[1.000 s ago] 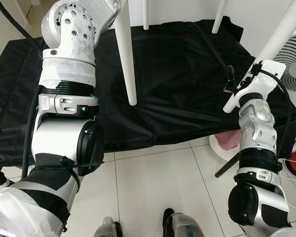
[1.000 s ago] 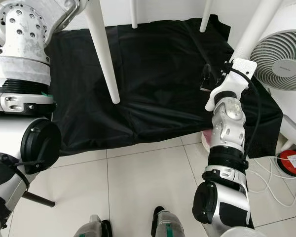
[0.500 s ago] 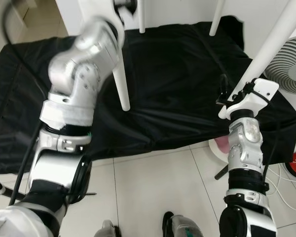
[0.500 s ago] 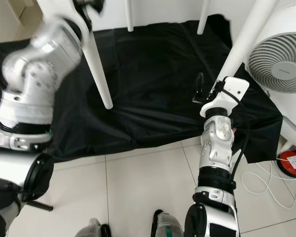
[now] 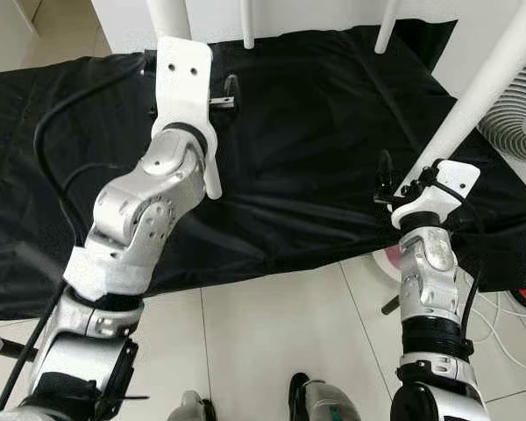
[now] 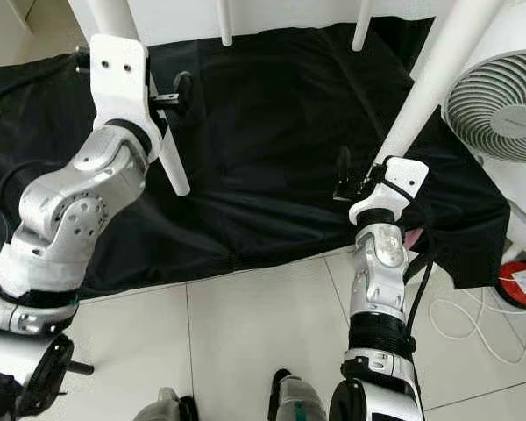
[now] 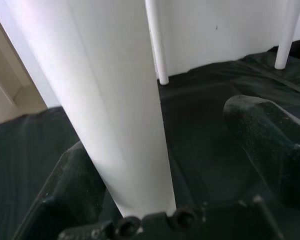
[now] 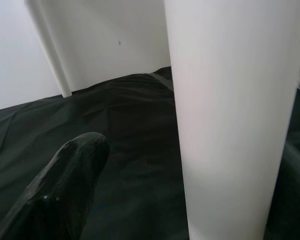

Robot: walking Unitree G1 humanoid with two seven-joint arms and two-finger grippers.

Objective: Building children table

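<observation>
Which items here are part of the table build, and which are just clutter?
Job:
- front-left table leg, between the left gripper fingers
- front-right table leg, at the right gripper
- two far table legs
- black cloth under the legs

Lying about:
- white fan
- red item with white cables on the floor
- pink object by the cloth edge

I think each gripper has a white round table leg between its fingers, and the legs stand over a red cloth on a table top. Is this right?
Not quite: the cloth is black, not red, as the left eye view shows. The rest holds: the left gripper has a white round table leg between its fingers, the right gripper has another, and the cloth lies on a table top.
</observation>
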